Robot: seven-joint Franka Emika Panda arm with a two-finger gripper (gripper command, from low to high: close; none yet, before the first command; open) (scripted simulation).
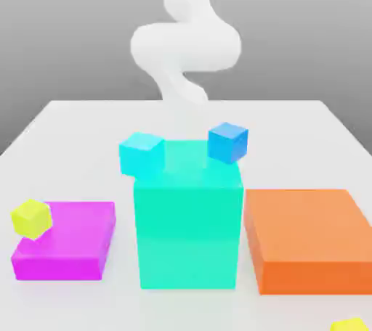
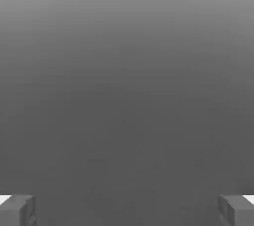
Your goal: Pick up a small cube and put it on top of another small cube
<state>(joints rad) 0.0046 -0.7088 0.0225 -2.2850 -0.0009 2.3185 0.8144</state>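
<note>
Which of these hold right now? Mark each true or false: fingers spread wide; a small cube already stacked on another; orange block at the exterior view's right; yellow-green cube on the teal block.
1. The fingers are spread wide with nothing between them. True.
2. One small cube already sits on another. False: the cyan cube and the blue cube are apart, near the teal block.
3. The orange block lies at the exterior view's right. True.
4. The yellow-green cube is on the teal block. False: it is at the magenta block.

Teal tall block (image 1: 189,228); magenta slab (image 1: 65,242); orange slab (image 1: 316,239); warm-yellow small cube (image 1: 351,324); white arm (image 1: 185,39).
</note>
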